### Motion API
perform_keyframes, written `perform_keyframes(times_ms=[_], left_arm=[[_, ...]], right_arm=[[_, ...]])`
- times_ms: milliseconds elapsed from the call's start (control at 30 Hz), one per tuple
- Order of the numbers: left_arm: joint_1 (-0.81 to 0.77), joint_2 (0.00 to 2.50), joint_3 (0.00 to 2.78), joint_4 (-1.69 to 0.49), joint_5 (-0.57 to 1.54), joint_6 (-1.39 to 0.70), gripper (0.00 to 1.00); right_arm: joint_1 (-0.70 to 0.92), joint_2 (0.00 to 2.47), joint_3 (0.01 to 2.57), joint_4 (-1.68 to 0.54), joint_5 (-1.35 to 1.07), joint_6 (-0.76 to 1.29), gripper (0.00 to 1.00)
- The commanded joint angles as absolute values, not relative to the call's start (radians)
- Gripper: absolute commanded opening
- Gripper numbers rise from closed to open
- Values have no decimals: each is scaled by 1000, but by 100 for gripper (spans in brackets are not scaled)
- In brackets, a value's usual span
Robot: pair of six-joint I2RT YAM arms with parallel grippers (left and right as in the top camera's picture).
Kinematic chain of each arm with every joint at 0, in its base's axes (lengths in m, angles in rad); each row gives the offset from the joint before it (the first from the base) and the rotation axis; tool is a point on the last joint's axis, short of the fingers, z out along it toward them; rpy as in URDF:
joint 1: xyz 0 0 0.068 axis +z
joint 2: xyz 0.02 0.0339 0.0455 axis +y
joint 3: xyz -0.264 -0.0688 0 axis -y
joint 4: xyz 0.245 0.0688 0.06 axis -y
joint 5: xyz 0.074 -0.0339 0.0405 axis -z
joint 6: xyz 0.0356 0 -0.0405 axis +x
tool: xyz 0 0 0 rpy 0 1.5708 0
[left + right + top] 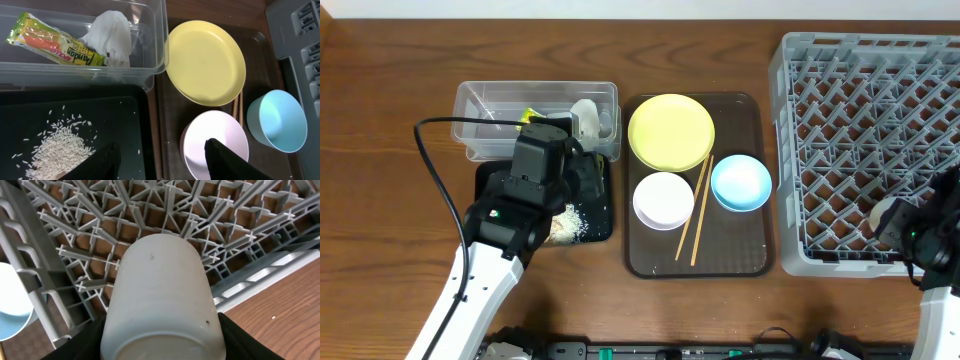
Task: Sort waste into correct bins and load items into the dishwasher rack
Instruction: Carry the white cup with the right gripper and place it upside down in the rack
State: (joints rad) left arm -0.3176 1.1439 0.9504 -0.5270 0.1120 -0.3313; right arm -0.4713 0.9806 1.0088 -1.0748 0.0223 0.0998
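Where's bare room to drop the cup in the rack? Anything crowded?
The rack lies bare except its near edge, where the right gripper holds the cup. Crowded: the brown tray, with yellow plate, white bowl, blue bowl and chopsticks packed close.

Partly out of frame: white cup [160, 300]
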Motion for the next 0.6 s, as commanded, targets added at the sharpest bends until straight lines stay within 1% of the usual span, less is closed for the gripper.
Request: perform_keyframes(times_ms=[0,167,367,567], left_arm=[[-315,1142,964,-530,96,-311,57],[-315,1142,963,-531,96,-311,57],[-315,1143,963,-539,96,-312,57],[-315,1143,963,-542,96,-312,57]], right_arm=[[-482,983,1032,-1072,30,117,1],[-481,1024,1032,-1059,78,144,1],[-482,1124,1032,-1016,80,145,1],[-495,1168,1032,-931,70,165,1]])
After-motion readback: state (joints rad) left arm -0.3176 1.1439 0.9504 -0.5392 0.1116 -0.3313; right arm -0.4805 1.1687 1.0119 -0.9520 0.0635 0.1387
